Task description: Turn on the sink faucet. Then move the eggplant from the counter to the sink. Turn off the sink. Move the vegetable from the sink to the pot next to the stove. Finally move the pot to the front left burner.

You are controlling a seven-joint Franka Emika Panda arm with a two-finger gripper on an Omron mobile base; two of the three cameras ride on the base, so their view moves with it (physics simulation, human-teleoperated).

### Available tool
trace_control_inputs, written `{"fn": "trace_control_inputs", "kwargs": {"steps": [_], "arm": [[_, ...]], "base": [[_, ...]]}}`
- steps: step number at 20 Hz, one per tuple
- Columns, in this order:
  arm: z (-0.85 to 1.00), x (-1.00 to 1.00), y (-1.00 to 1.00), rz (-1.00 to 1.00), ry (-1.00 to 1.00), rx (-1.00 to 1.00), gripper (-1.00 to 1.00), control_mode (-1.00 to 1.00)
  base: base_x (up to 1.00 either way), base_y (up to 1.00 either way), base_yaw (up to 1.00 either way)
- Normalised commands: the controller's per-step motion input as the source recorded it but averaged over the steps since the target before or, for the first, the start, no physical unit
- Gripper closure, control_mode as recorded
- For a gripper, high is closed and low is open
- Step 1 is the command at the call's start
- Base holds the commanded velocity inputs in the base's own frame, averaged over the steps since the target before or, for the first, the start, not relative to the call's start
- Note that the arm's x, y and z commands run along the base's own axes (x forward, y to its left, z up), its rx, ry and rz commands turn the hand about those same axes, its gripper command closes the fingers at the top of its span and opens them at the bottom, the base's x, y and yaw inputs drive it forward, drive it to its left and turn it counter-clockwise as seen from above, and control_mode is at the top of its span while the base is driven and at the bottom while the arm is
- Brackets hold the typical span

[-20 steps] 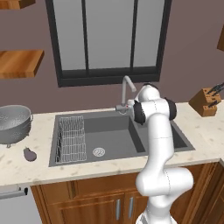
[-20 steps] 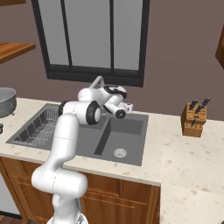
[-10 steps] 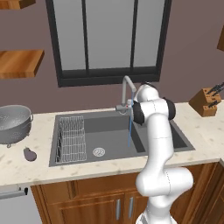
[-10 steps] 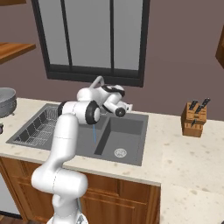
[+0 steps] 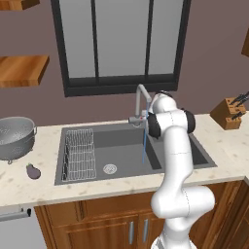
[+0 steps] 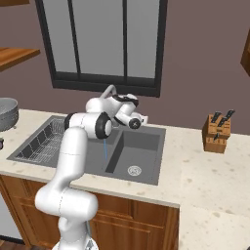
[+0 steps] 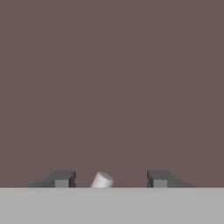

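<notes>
Two basins make up the dark sink (image 5: 126,158): the left one holds a wire rack (image 5: 80,153), and a thin blue stream of water (image 5: 144,143) falls from the faucet (image 5: 141,99) down near the divider. Off at nine o'clock from the sink, the eggplant (image 5: 32,171) lies on the worktop (image 5: 29,187) just in front of the silver colander (image 5: 14,136), whose inside I can't see into, while a knife block (image 6: 217,133) stands well apart at three o'clock with bare worktop around it. Up by the faucet's base the hand (image 7: 109,179) has its fingers (image 7: 61,178) standing apart, a small pale cylinder tip (image 7: 102,180) poking up between them without being pinched, and the arm's bulk hides the faucet's lever in the right base view.
</notes>
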Motion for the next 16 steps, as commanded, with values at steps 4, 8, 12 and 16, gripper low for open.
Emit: {"fn": "trace_control_inputs", "kwargs": {"steps": [4, 8, 12, 16], "arm": [[0.00, -0.03, -0.05, 0.00, 0.00, 0.00, -1.00, -1.00], [0.05, -0.10, -0.03, 0.00, 0.00, 0.00, -1.00, -1.00], [0.17, -0.11, -0.01, 0.00, 0.00, 0.00, -1.00, -1.00], [0.28, -0.06, -0.07, 0.00, 0.00, -0.01, -1.00, -1.00]], "base": [[0.00, 0.00, 0.00], [0.00, 0.00, 0.00], [0.00, 0.00, 0.00], [0.00, 0.00, 0.00]]}}
